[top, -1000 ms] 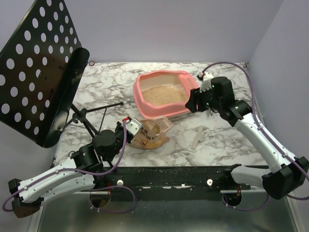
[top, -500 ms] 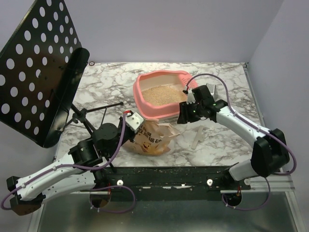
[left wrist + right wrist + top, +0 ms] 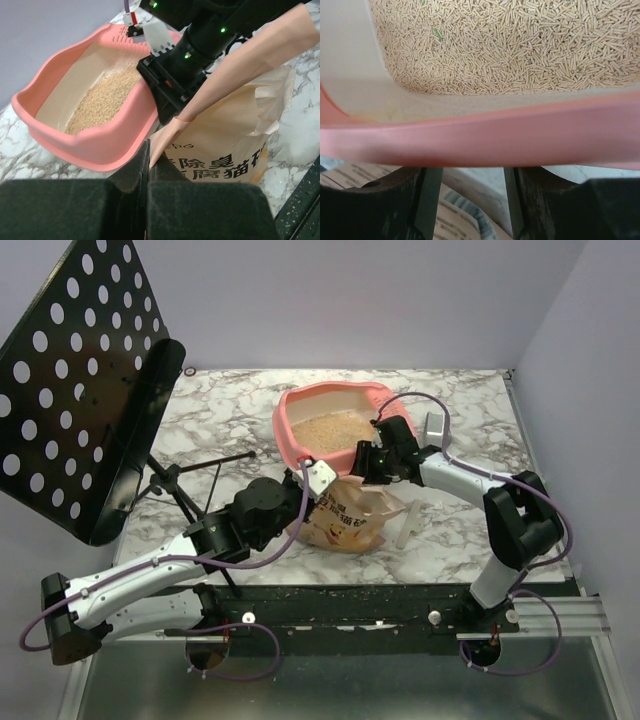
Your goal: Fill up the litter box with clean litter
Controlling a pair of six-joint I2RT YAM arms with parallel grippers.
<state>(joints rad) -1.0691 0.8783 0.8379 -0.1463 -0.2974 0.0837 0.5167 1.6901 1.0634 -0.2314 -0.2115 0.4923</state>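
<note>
**Bag pinched at the front, litter lying in the pink box**

Closest to the front edge of the marble counter (image 3: 220,420), the left arm (image 3: 150,580) reaches in from the left. The left jaws are closed tight on a fold at the top of a tan paper bag (image 3: 225,150). The bag carries dark print and sits crumpled on the counter just in front of the litter box (image 3: 90,145). Whether bag and box touch cannot be told. A pale flat stick (image 3: 405,525) lies on the counter just right of the bag.

Behind the bag, the right arm (image 3: 470,475) comes in from the right. The right jaws stand apart with nothing gripped between them, their tips just short of the box's near rim, which runs across in front of them in the right wrist view.

The box sits mid-counter, and the litter (image 3: 520,45), short beige pellets with a few green specks, lies on its floor well below the rim. The paler inner wall is bare above it. A slotted grille (image 3: 125,35) crosses the box's right end. A small silver object (image 3: 433,427) sits near the box's right side, too small to identify.

At the far left, a black perforated panel (image 3: 80,380) leans on a thin black stand (image 3: 190,485).
</note>
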